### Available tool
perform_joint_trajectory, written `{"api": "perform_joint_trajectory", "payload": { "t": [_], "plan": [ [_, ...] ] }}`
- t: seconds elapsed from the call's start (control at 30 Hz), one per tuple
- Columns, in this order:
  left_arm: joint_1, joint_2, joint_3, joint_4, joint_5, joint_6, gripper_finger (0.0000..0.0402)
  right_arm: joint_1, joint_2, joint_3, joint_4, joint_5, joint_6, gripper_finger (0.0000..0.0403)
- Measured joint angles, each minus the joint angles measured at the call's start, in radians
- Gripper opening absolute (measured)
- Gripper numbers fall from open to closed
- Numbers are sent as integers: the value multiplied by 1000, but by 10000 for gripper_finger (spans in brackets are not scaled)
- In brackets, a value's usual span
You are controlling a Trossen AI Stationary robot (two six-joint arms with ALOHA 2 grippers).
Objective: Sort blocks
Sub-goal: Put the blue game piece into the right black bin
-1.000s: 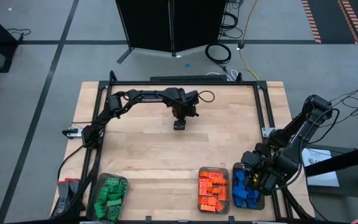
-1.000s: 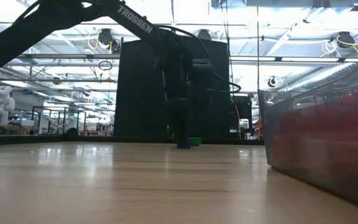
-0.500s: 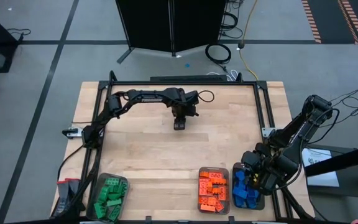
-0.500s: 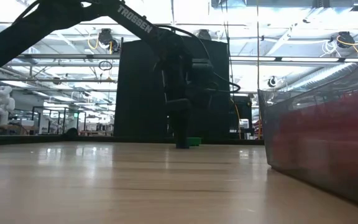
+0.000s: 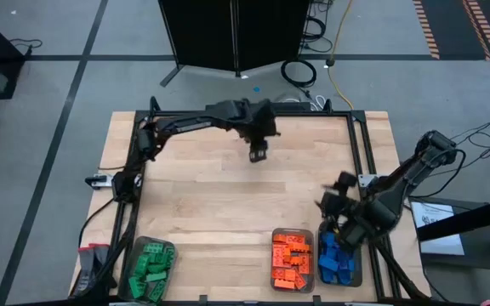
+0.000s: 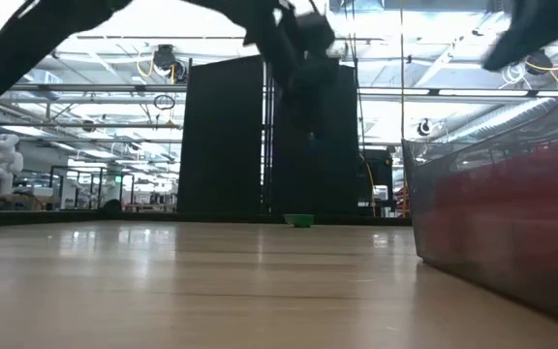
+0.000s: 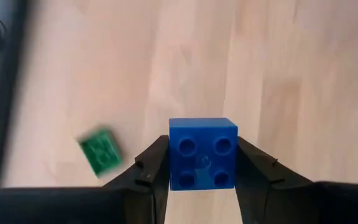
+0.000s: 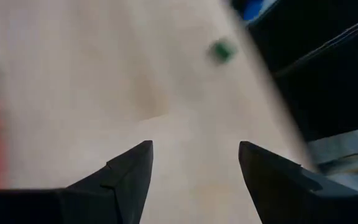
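My left gripper (image 7: pixel 202 142) is shut on a blue brick (image 7: pixel 202 155) and hangs above the far middle of the table (image 5: pixel 194 204); in the high view the gripper (image 5: pixel 258 155) covers the brick. A green brick (image 7: pixel 101 151) lies flat on the wood a little beyond it, also seen in the low view (image 6: pixel 299 221) and the right wrist view (image 8: pixel 221 51). My right gripper (image 8: pixel 194 146) is open with nothing between its fingers, above the table's right side (image 5: pixel 334 200), just past the trays. My left gripper pinches the blue brick by two opposite side walls (image 7: pixel 174 163) between its two fingers (image 7: pixel 151 165). The fingers come from above, slanting down. The brick sits level with its studs up, lifted clear of the table.
Three clear trays stand along the near edge: one with green bricks (image 5: pixel 150 269) at the left, one with orange bricks (image 5: pixel 292 259) and one with blue bricks (image 5: pixel 339 262) at the right. The orange tray's wall (image 6: pixel 502 233) fills the low view's right. A black frame (image 5: pixel 360 144) rims the table.
My left gripper has risen from the table with the blue brick, which is now lifted clear; the green brick has stayed where it lay. My right gripper has left the space over the blue tray, gone toward the far edge and turned at the wrist.
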Motion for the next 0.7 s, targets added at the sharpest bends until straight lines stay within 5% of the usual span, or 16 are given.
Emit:
{"api": "perform_joint_trajectory", "payload": {
  "t": [0.23, 0.43, 0.63, 0.7],
  "plan": [
    [0, -143, 35, 162, 23, -174, 123, -180, -1, 184, -290, 398, -275, 235],
    [-20, -254, 36, 323, 106, -307, 124, -262, -29, 404, -269, 736, -538, 235],
    [-54, -332, 37, 490, 193, -393, 125, -266, -30, 672, -208, 743, -775, 235],
    [-67, -340, 36, 544, 224, -423, 125, -253, -31, 735, -122, 644, -944, 235]
  ]
}}
